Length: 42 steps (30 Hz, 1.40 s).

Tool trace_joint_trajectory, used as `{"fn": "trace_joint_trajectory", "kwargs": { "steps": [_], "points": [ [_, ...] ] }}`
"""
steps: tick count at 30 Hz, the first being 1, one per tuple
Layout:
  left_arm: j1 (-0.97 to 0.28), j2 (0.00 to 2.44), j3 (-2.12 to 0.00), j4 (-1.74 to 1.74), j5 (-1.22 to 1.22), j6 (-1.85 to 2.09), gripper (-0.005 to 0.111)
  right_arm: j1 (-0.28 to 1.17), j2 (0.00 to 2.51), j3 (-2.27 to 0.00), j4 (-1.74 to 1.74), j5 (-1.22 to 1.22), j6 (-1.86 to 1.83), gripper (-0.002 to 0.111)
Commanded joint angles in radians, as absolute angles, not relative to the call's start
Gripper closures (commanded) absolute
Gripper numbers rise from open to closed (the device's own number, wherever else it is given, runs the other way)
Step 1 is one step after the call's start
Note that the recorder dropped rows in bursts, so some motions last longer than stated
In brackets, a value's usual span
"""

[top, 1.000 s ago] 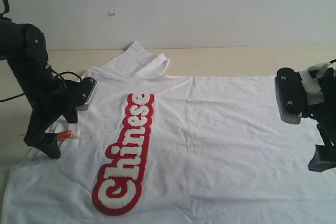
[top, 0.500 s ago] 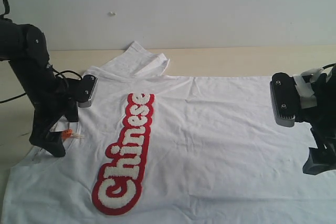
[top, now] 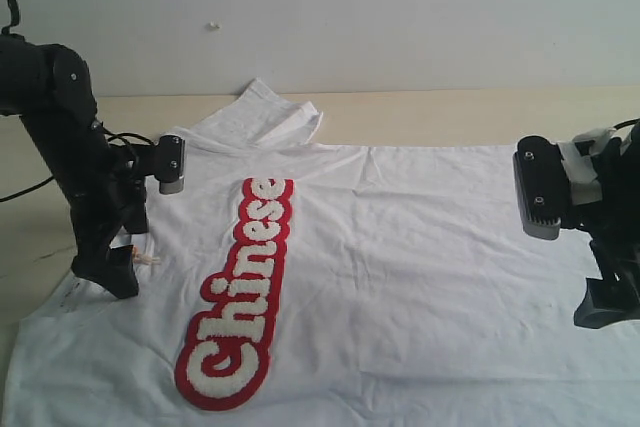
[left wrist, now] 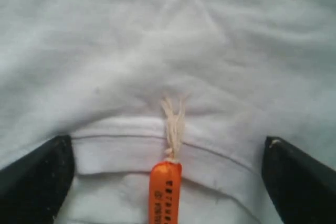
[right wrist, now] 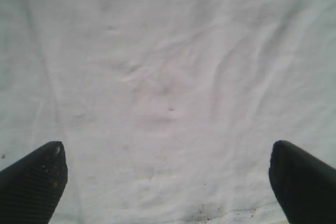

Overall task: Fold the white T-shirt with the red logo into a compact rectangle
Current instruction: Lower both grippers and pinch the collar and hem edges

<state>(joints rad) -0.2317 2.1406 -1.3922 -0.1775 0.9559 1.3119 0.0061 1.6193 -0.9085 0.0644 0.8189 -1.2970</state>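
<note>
OK, left gripper (top: 112,279): jaws spread wide, nothing gripped, straddling the collar (left wrist: 118,148) and orange neck tag (left wrist: 165,195). White T-shirt (top: 420,267) lies flat, face up, across the table (top: 470,105), collar toward the left arm. Red logo (top: 243,292) runs crosswise, near that gripper on its right. Right gripper (top: 603,305): jaws also wide apart, empty, over plain fabric at the shirt's right end.

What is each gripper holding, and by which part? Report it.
Nothing is held. The left gripper is open over the orange tag, the right gripper open over the white T-shirt.
</note>
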Motion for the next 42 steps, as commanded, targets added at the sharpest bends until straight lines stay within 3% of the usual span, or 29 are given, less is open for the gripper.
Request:
{"fn": "trace_joint_trajectory", "kwargs": {
  "steps": [1, 11, 24, 42],
  "points": [
    [-0.229, 2.158, -1.384, -0.138, 0.989, 1.245, 0.014, 0.003, 1.620, -0.915, 0.072, 0.767, -1.297, 0.003],
    [-0.232, 2.158, -1.384, 0.050, 0.979, 1.314, 0.014, 0.003, 1.622, -0.915, 0.069, 0.727, -1.316, 0.003],
    [-0.232, 2.158, -1.384, 0.000, 0.991, 1.301, 0.014, 0.000, 1.818, -0.915, 0.018, 0.683, -1.387, 0.003],
    [-0.232, 2.158, -1.384, 0.000, 0.988, 1.301, 0.014, -0.139, 1.925, -1.058, 0.034, 0.775, -1.455, 0.003]
  ]
}}
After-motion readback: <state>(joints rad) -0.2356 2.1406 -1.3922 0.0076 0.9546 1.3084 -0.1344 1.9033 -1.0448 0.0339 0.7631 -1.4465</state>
